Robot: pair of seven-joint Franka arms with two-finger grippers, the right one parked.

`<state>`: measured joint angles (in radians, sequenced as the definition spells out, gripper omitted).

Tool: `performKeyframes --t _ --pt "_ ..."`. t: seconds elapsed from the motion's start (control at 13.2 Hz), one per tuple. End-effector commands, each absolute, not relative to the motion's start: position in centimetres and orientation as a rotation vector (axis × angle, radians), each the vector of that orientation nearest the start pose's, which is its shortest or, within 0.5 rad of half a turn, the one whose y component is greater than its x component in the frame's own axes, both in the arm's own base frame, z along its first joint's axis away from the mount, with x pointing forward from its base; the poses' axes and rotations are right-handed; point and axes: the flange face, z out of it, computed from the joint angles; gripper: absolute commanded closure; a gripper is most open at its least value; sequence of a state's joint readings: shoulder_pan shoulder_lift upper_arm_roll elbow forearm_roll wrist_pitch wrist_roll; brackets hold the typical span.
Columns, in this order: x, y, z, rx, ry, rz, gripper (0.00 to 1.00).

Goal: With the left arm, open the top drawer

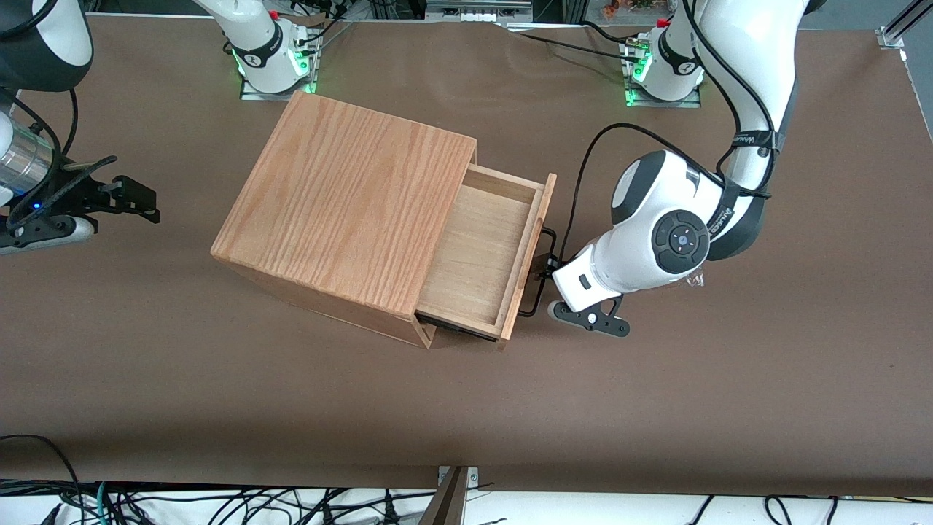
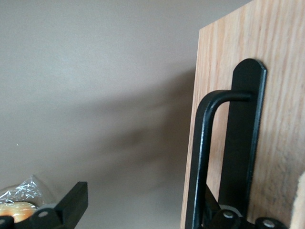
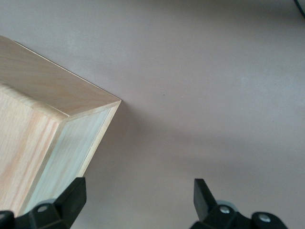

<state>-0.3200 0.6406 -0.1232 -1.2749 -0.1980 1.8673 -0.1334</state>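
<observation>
The top drawer (image 1: 481, 248) stands pulled partway out of the oak-grain cabinet (image 1: 342, 204), with its pale bottom showing. Its black wire handle (image 1: 552, 237) is on the drawer front, toward the working arm's end of the table. The left arm (image 1: 656, 233) reaches down to the handle, and its gripper (image 1: 548, 268) is right at the bar. In the left wrist view the gripper (image 2: 147, 214) is open. One finger (image 2: 71, 205) is out over the table. The other sits between the handle bar (image 2: 200, 152) and the drawer front (image 2: 281, 71).
A small clear plastic packet (image 1: 689, 279) lies on the brown table (image 1: 656, 408) under the left arm's wrist; it also shows in the left wrist view (image 2: 19, 200). A cabinet corner (image 3: 47, 95) shows in the right wrist view.
</observation>
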Motion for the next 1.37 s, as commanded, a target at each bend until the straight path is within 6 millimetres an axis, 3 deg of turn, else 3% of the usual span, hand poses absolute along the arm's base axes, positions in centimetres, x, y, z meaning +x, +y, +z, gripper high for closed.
performKeyframes --t 0.0,0.38,0.68,0.91,1.14,1.29 --pt "65.9 -30.0 39.6 -3.332 0.389 0.183 0.0" --pt "65.1 -30.2 41.3 -3.323 0.415 0.211 0.0" --pt "63.4 -29.1 46.0 -3.303 0.428 0.26 0.0" --pt "64.0 -24.3 48.7 -3.297 0.338 0.255 0.0" --pt "62.5 -19.3 52.7 -3.239 0.271 0.329 0.0" --pt "61.4 -17.5 54.7 -3.172 0.254 0.328 0.0"
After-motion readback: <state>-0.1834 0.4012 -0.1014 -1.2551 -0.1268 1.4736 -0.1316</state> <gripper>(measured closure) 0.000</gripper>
